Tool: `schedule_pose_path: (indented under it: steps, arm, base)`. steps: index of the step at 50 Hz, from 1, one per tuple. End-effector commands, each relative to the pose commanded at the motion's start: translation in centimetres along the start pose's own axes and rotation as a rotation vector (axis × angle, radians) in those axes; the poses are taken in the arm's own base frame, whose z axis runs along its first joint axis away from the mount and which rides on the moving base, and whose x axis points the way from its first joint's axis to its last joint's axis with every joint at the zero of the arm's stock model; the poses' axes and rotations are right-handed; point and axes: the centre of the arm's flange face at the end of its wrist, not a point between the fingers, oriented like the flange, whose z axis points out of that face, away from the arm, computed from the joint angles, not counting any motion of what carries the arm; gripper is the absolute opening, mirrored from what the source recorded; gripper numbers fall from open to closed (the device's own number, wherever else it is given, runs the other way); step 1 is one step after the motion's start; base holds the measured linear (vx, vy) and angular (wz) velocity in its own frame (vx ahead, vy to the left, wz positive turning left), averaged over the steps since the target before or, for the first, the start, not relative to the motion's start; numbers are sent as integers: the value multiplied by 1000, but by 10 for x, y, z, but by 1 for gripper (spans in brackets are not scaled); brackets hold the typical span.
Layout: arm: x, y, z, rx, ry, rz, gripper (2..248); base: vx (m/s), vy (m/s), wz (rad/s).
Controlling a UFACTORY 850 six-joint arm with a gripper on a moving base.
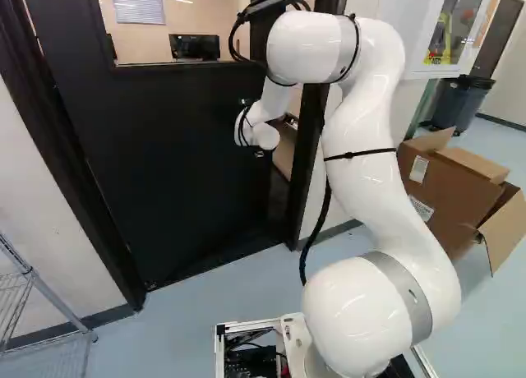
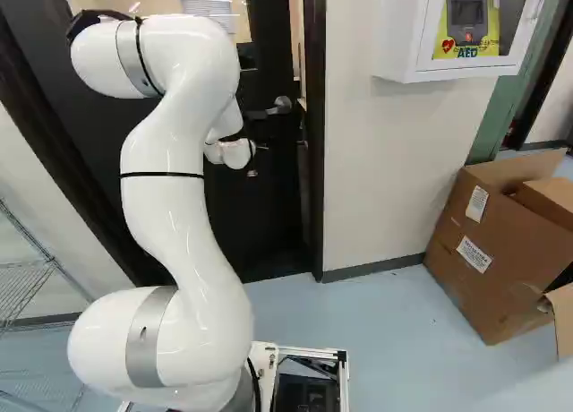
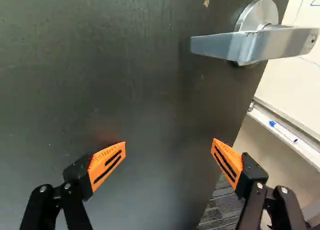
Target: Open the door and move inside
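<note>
The tool [image 2: 253, 150] is shown with its fingers spread, directed at the black door [image 1: 181, 148]. The lever handle [image 3: 255, 44] is mounted near the door's free edge, apart from both fingers. The door is held ajar; beyond it, a marker [image 3: 283, 131] is seen on a ledge [image 3: 300, 146].

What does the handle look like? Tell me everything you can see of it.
The handle is a smooth, flat-sided, silvery lever, metal by its look, with a small round mark at one end. It stands out from a round plate near the edge of the dark door, roughly level. Nothing grips it; the gripper is open, clear of it.
</note>
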Motion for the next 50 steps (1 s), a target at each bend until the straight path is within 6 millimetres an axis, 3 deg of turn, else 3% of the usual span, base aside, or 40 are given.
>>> schedule_pose_path:
  steps: [50]
  arm:
    - [-4,-54,71,71,69,-7,247]
  base:
    - [0,0,0]
